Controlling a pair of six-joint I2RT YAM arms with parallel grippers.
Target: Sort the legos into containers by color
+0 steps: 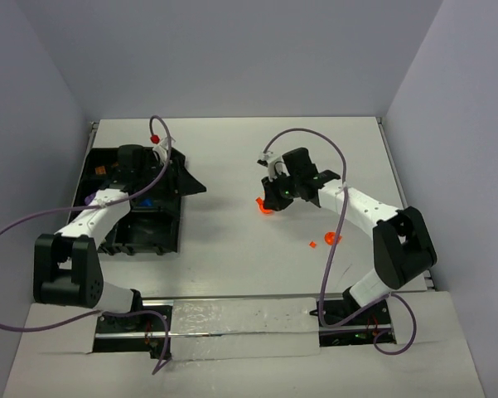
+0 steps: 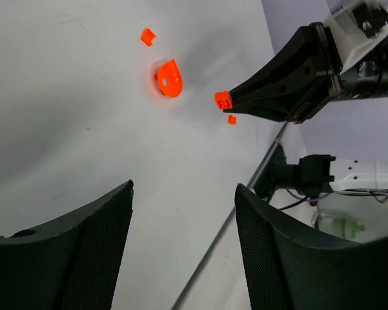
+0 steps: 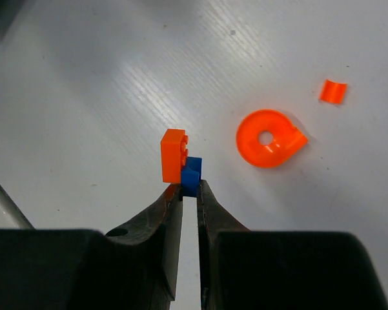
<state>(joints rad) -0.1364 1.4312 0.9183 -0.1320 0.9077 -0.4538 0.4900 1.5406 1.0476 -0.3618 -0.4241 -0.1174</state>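
My right gripper (image 3: 189, 184) is shut on a small blue brick (image 3: 191, 175), and an orange brick (image 3: 173, 155) is stuck to that brick's side. The pair hangs well above the white table. From above, this gripper (image 1: 272, 201) is at mid-table. The left wrist view shows it (image 2: 227, 103) with the orange brick (image 2: 223, 99) at its tip. An orange rounded piece (image 3: 268, 137) and a tiny orange bit (image 3: 333, 91) lie on the table nearby. My left gripper (image 2: 184, 187) is open and empty, at the right edge of the black compartment tray (image 1: 161, 240).
The tray holds a purple piece (image 1: 89, 197), a blue piece (image 1: 145, 201) and an orange piece (image 1: 102, 170) in separate compartments. Loose orange pieces (image 1: 331, 238) lie right of centre. Another tiny orange bit (image 2: 232, 119) lies under the right gripper. Grey walls enclose the table.
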